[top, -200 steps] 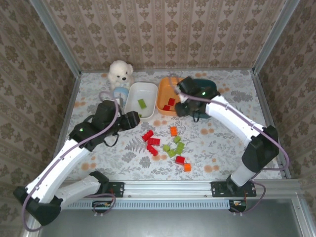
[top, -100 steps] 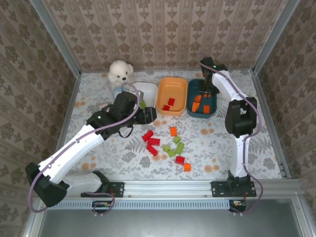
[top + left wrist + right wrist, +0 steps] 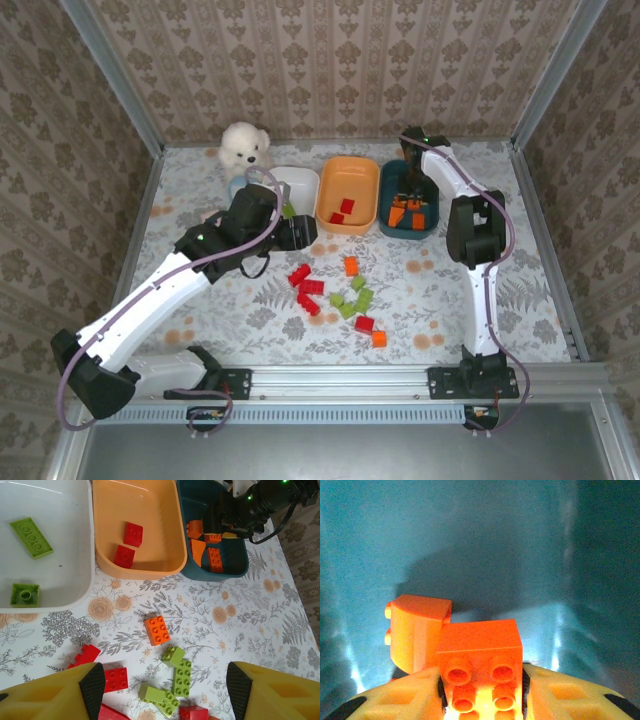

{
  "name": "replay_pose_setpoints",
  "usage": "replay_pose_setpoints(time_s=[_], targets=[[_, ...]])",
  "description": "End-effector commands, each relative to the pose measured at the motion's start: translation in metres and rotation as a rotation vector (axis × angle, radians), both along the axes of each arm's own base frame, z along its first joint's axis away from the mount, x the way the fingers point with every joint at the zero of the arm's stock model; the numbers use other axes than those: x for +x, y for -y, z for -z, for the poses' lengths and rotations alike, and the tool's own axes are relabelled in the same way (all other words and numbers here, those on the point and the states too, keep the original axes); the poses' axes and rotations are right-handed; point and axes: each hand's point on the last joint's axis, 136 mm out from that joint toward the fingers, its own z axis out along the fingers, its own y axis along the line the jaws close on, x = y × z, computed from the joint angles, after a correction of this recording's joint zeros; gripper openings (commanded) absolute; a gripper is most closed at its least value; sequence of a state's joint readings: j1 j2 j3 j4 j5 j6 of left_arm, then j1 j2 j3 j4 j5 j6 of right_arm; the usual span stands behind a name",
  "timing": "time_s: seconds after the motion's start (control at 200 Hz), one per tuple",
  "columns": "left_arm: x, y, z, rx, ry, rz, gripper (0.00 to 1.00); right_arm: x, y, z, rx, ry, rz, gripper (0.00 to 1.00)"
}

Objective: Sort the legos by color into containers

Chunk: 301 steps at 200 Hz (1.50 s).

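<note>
My left gripper (image 3: 296, 232) hangs open above the loose legos: an orange brick (image 3: 157, 630), green bricks (image 3: 182, 676) and a red brick (image 3: 116, 679) lie between its wide-apart fingers (image 3: 92, 690). The white dish (image 3: 60, 570) holds two green bricks (image 3: 31, 537). Two red bricks (image 3: 132, 533) lie in the orange dish (image 3: 150, 510). My right gripper (image 3: 412, 185) reaches down into the dark teal dish (image 3: 430, 225), opening around an orange brick (image 3: 479, 665) beside another orange brick (image 3: 417, 630).
A white plush toy (image 3: 245, 145) sits at the back left, with a small blue clock (image 3: 240, 185) partly hidden behind my left arm. More bricks (image 3: 379, 338) lie toward the near edge. Patterned walls and a metal frame enclose the table.
The right arm swung from the orange dish to the teal dish and lowered into it. The left arm advanced to the right over the pile, then held still.
</note>
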State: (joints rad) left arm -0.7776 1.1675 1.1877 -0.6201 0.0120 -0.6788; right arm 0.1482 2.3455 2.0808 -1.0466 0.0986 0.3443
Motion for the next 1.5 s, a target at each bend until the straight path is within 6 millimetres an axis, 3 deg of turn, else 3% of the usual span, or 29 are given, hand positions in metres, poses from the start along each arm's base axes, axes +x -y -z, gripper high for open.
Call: replay_pose_setpoints(time_s=[0.0, 0.195, 0.29, 0.51, 0.66, 0.83, 0.975, 1.155, 1.25, 1.36, 1.5], targets=[[0.002, 0.003, -0.011, -0.005, 0.031, 0.018, 0.69, 0.000, -0.015, 0.001, 0.090, -0.018, -0.014, 0.45], [-0.002, 0.004, 0.002, 0.040, 0.009, 0.057, 0.68, -0.003, -0.016, 0.001, 0.103, -0.027, -0.009, 0.55], [-0.006, 0.004, 0.007, 0.057, 0.003, 0.081, 0.68, -0.001, -0.015, -0.015, 0.092, 0.010, -0.018, 0.57], [-0.021, 0.017, 0.031, 0.143, -0.035, 0.204, 0.68, 0.003, -0.012, -0.097, 0.073, 0.200, -0.036, 0.60], [-0.030, 0.029, 0.048, 0.177, -0.064, 0.287, 0.68, -0.017, -0.027, -0.157, 0.114, 0.314, -0.057, 0.61], [-0.044, 0.048, 0.069, 0.226, -0.101, 0.405, 0.67, -0.073, -0.061, -0.206, 0.236, 0.431, -0.092, 0.61], [-0.056, 0.069, 0.093, 0.289, -0.147, 0.493, 0.65, -0.142, -0.079, -0.233, 0.369, 0.509, -0.123, 0.63], [-0.065, 0.099, 0.124, 0.406, -0.192, 0.533, 0.63, -0.234, -0.111, -0.277, 0.746, 0.641, -0.303, 0.72], [-0.070, 0.116, 0.140, 0.457, -0.210, 0.530, 0.63, -0.276, -0.115, -0.294, 0.875, 0.688, -0.376, 0.76], [-0.076, 0.127, 0.159, 0.524, -0.246, 0.503, 0.62, -0.309, -0.113, -0.302, 0.940, 0.692, -0.412, 0.78], [-0.079, 0.126, 0.183, 0.614, -0.314, 0.414, 0.61, -0.323, -0.108, -0.313, 0.951, 0.708, -0.412, 0.78]])
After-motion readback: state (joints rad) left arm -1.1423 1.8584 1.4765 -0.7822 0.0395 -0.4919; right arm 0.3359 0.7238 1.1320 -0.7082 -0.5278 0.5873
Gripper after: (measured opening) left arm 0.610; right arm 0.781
